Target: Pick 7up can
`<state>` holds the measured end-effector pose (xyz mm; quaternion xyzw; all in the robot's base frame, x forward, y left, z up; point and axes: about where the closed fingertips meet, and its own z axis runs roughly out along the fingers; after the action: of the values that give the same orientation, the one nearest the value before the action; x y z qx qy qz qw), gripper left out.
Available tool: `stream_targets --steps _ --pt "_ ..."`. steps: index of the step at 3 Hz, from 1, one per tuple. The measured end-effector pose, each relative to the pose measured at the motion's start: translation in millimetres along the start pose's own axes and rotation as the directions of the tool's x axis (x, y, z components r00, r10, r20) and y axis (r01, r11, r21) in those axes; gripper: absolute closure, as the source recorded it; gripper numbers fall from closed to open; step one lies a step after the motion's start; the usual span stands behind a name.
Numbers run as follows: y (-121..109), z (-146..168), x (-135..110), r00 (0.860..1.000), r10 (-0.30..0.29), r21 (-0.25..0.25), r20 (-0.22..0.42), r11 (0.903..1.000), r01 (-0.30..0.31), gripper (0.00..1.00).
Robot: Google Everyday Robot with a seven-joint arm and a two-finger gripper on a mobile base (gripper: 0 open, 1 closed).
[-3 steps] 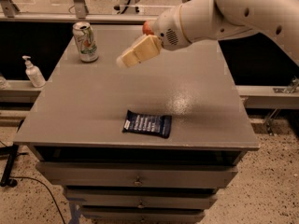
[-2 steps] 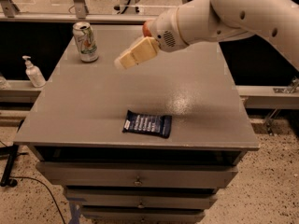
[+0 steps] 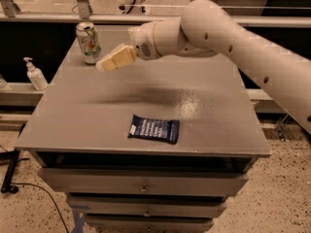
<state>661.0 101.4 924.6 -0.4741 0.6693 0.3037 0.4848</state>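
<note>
Gripper (image 3: 108, 63) at the end of a white arm (image 3: 218, 38) hangs over the back-left part of a grey table (image 3: 87, 115), tip pointing left and slightly down, just right of the 7up can (image 3: 89, 42). The can stands upright at the table's back-left corner, silver top and tab up, green and red markings on its pale body. Tip and can sit close together, though contact cannot be confirmed from this angle, and the gripper is released. A dark blue packet (image 3: 154, 129) lies flat near the front edge, well apart from both. Drawers (image 3: 141, 183) stack beneath the tabletop. A pump bottle (image 3: 35, 75) stands on a ledge to the table's left. The arm's shadow crosses the tabletop's middle.
</note>
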Motion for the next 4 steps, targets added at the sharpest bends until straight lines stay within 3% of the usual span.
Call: stream_targets --steps 2,3,4 --pt "-35 89 3 0.989 -0.005 -0.037 0.147 0.9993 0.011 0.0" --pt "-51 116 1 0.981 -0.018 -0.04 0.193 0.9989 0.026 0.0" --pt "-56 140 -6 0.972 -0.024 -0.049 0.234 0.9981 0.036 0.17"
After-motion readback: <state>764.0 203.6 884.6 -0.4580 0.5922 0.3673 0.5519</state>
